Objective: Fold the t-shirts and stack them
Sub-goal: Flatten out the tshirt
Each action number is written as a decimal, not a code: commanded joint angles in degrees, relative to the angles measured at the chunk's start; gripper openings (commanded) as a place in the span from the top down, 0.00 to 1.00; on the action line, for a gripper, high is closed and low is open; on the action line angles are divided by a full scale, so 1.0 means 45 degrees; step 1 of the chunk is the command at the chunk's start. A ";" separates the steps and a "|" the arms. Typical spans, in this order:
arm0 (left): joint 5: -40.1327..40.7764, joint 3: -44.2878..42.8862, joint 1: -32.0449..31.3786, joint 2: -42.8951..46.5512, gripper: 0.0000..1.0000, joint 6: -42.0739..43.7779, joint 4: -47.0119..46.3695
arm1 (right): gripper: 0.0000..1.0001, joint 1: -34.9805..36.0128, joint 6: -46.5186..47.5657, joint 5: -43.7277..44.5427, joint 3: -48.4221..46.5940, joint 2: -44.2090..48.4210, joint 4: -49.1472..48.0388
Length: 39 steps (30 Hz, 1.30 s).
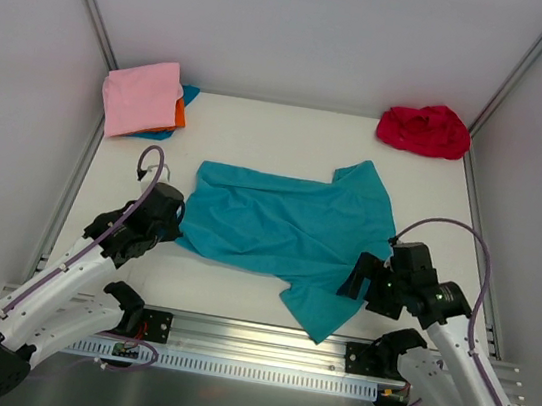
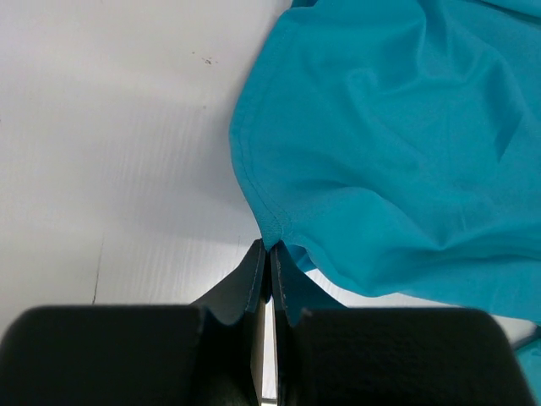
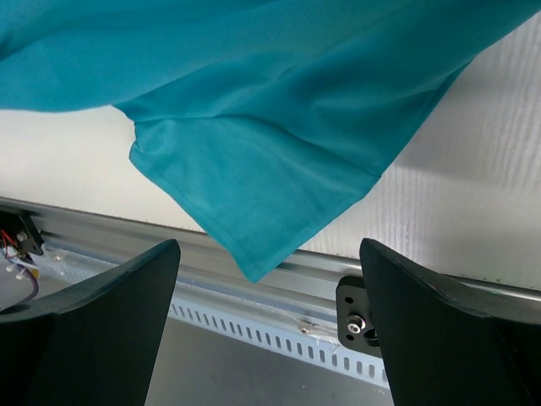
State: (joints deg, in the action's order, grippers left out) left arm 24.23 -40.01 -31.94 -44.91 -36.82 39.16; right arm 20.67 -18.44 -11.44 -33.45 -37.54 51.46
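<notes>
Walls (image 1: 306,26) box in my white table (image 1: 262,126). Back left, a folded pink t-shirt (image 1: 143,94) tops the stack (image 1: 180,113). My left gripper (image 2: 269,249) is pinched shut on the hem of the teal t-shirt (image 1: 277,229), spread mid-table. My right gripper (image 3: 269,247) gapes beside its sleeve. Back right, a crumpled red t-shirt (image 1: 425,130).

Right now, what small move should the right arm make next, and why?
Probably ease the right gripper forward and shut it on the near sleeve of the teal t-shirt. That gripper stands open with the sleeve just ahead, hanging over the table's front rail, while the left gripper is shut on the shirt's hem, so the cloth is anchored.
</notes>
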 commanded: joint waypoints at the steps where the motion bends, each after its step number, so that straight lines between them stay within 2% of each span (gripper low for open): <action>1: -0.0208 -0.0035 -0.0108 0.0018 1.00 -0.0080 -0.0323 | 0.07 0.0426 -0.0668 -0.0563 0.0343 0.0275 0.0478; 13: -0.0247 -0.0289 -0.0109 0.0057 1.00 0.0115 -0.0381 | 0.10 0.1150 -0.1625 0.0706 0.2628 0.0764 0.0127; 20: -0.0209 -0.0211 -0.0108 0.0135 1.00 0.0193 -0.0381 | 0.13 0.1169 -0.1860 0.0882 0.3195 -0.0621 -0.1864; 31: -0.0189 -0.0171 -0.0109 0.0155 1.00 0.0291 -0.0401 | 0.18 0.1422 -0.2036 0.1546 0.2590 -0.2556 -0.2999; 39: -0.0248 -0.0250 -0.0108 0.0115 1.00 0.0350 -0.0459 | 0.18 0.1540 -0.2095 0.1683 0.1537 -0.1347 -0.2043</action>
State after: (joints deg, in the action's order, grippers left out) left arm 23.97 -40.01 -31.94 -44.77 -36.64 37.98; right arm 27.27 -27.05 -6.57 -23.53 -45.34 46.33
